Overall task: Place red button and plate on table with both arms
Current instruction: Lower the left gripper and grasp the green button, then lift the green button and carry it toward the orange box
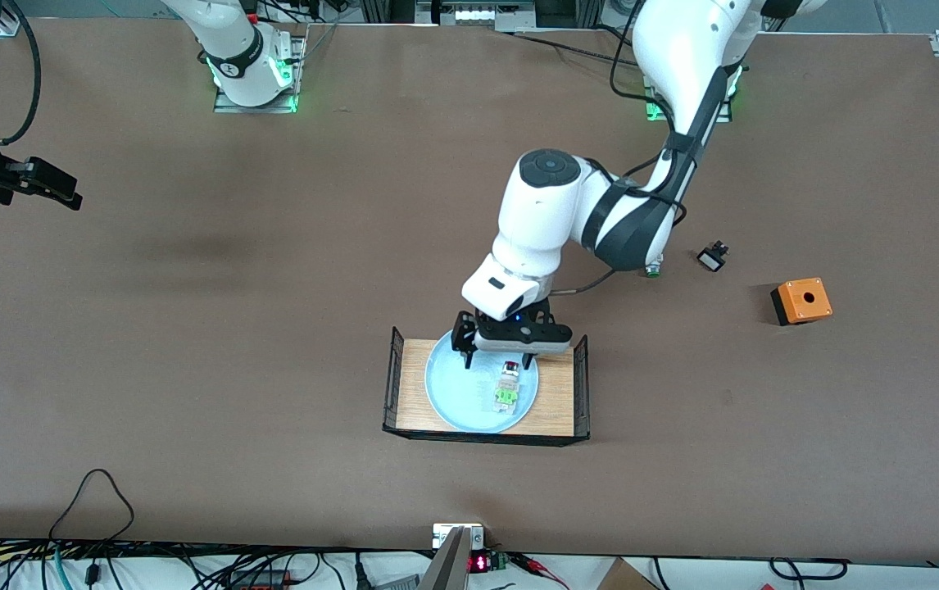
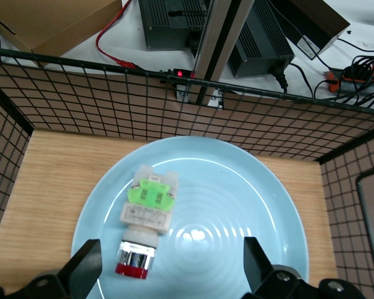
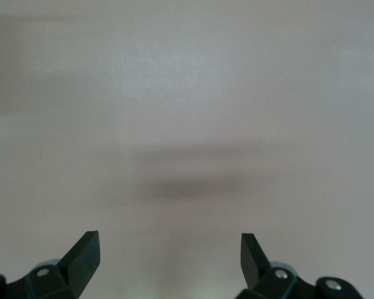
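Left gripper (image 1: 499,358): hangs low over the plate, at the plate's edge farthest from the front camera; its fingers (image 2: 87,269) stand wide apart and hold nothing. In the left wrist view the red cap lies between the two fingertips, nearer to one of them, with no contact visible.
Left arm: reaches from its base toward the middle of the table and bends down over the tray.
Red button (image 1: 506,383): lies on its side in the plate, red cap pointing toward the robots' bases, green block toward the front camera; it sits off centre, toward the left arm's end of the plate.
Plate (image 1: 453,393): light blue, round, resting flat on the wooden floor of the tray and filling most of it.
Tray (image 1: 555,401): small wooden base with black mesh walls at its two ends, standing on the table near the middle, fairly near the front camera.
Right gripper (image 3: 168,261): waits above bare table at the right arm's end, fingers spread apart and empty.
Table (image 1: 191,369): wide brown matte surface.
Black-and-white part (image 1: 712,258): small, on the table toward the left arm's end, farther from the front camera than the tray.
Orange box (image 1: 801,301): black-sided with a round hole on top, near that small part, closer to the left arm's end of the table.
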### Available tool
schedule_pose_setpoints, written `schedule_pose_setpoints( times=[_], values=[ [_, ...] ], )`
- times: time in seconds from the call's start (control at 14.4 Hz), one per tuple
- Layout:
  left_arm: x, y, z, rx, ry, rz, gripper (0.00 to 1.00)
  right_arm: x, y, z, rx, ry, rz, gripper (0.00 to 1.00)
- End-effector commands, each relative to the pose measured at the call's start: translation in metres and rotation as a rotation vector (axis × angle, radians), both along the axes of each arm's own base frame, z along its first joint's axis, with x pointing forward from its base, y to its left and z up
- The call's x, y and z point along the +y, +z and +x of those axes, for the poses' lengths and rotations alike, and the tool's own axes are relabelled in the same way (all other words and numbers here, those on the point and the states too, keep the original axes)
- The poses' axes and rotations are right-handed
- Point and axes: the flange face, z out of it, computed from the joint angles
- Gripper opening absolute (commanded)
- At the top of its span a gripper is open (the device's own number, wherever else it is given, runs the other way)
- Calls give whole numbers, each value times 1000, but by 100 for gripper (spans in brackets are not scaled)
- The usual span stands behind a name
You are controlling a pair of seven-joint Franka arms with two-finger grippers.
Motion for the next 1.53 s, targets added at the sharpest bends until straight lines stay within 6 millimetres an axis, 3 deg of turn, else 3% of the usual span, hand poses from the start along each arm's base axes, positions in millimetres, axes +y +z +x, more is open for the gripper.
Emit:
schedule_pose_setpoints(
  times=[0.0,0.35,0.56,0.97,1.18,1.46],
  values=[
    [4,-1,13,-57,-11,41,100,0,7,-3,-5,9,18,100],
    [0,-4,10,-87,-37,69,100,0,7,-3,-5,9,18,100],
    [-3,-15,9,-78,-42,77,90,0,6,-3,-3,9,18,100],
    [-2,-27,11,-90,-50,77,82,0,6,-3,-3,9,18,100],
    [-2,-28,11,-89,-50,77,63,-1,6,-3,-3,8,18,100],
    [3,-20,14,-96,-45,74,30,0,7,-2,-9,10,17,100]
  ],
)
